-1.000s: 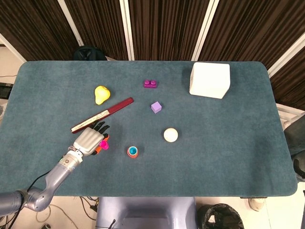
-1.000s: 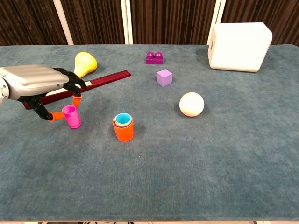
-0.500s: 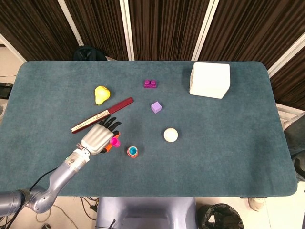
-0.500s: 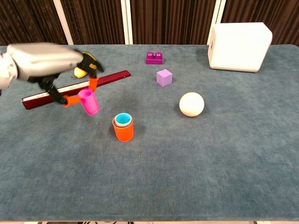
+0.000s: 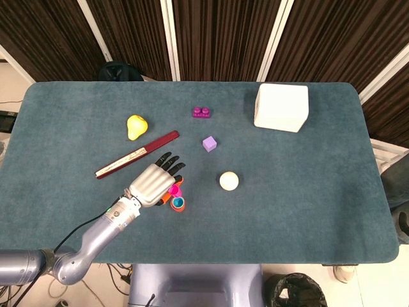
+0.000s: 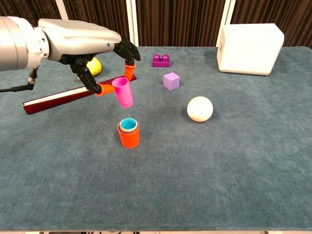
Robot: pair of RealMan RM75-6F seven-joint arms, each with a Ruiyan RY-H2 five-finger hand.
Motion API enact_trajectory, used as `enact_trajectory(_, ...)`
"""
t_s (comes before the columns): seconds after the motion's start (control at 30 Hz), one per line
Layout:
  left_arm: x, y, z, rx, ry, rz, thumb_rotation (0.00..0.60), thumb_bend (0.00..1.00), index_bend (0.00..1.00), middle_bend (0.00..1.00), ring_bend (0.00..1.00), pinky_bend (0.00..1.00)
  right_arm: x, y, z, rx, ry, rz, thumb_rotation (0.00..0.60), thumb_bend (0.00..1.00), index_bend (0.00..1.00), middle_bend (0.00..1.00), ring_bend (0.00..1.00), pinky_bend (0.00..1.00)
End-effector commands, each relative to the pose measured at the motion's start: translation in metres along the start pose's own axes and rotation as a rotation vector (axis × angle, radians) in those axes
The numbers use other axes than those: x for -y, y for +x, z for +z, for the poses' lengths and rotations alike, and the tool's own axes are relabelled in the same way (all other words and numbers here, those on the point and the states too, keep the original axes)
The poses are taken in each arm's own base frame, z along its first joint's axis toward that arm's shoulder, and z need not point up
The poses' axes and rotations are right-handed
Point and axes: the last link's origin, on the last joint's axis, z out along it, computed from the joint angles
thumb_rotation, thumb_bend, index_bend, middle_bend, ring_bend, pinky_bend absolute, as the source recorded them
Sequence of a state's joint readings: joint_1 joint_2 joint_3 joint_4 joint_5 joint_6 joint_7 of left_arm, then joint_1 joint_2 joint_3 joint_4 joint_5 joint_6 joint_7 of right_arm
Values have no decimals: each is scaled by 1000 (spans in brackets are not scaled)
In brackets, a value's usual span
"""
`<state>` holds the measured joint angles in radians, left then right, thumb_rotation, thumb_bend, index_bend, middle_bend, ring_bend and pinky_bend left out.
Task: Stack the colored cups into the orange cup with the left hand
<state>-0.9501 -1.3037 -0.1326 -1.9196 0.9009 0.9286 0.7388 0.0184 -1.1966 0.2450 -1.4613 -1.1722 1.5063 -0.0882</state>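
I have the left hand up off the bench, its fingers pinching the pink cup between the orange tips. The pink cup hangs tilted in the air just above the orange cup and a little to its left, not touching it. The orange cup stands upright on the bench, with a blue cup nested inside it and a pale rim showing between them. In the head view the left hand leaves most of the pink cup in sight, right beside the orange cup. Behind the orange cup lie the dark red ruler and the yellow pear; the white ball sits to its right, the purple cube beyond it.
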Motion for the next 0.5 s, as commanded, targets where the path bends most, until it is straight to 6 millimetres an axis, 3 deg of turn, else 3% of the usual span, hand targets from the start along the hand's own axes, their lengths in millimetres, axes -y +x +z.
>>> enact_trajectory(0.03, -5, -3, 0, 15, -3, 4, 600, 387, 455, 130, 0, 0, 0, 0, 0, 2, 0, 1, 600, 420, 36, 0, 35, 11)
enact_trajectory(0.5, -8, -13, 3, 47, -10, 17, 600, 387, 455, 131, 0, 0, -1, 1, 1, -3, -7, 2, 600, 420, 36, 0, 35, 10)
